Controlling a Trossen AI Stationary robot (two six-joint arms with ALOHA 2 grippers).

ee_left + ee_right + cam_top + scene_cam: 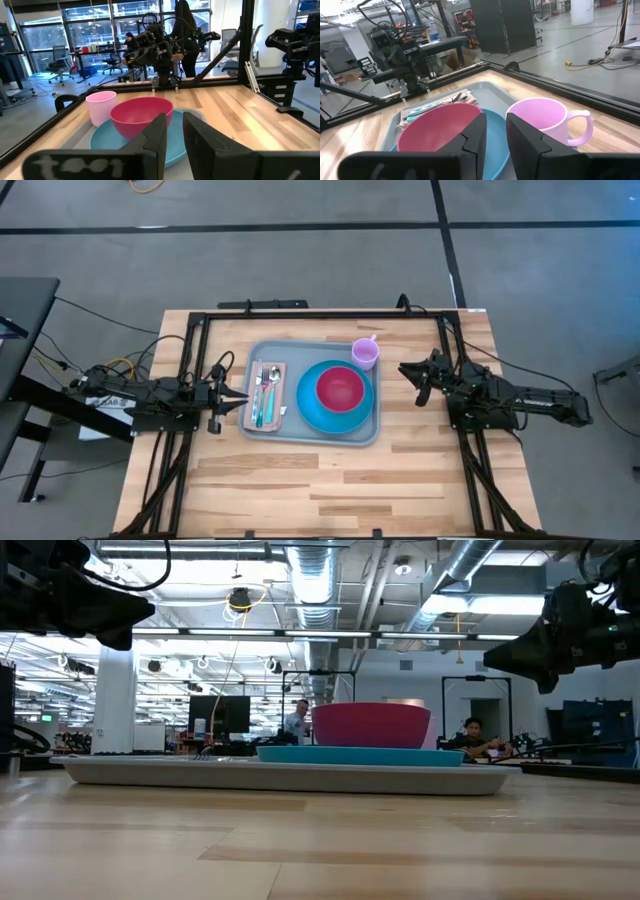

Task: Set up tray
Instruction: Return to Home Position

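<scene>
Grey-blue tray [300, 352] is sitting fully laid at the middle of the wooden surface [300, 490], with my arms flanking it.

I am hovering my left fingers [236, 392] just beside the napkin [281, 418] end and my right fingers [410, 372] near the pink cup [365, 353]. Both pairs are drawn nearly together with a slim gap, gripping nothing. I am keeping clear of the rim so nothing gets nudged. The cutlery [262, 392] is lying lined up on the napkin, and the red bowl [340, 388] is resting on the blue plate [308, 412], so I am judging the job almost finished.
</scene>
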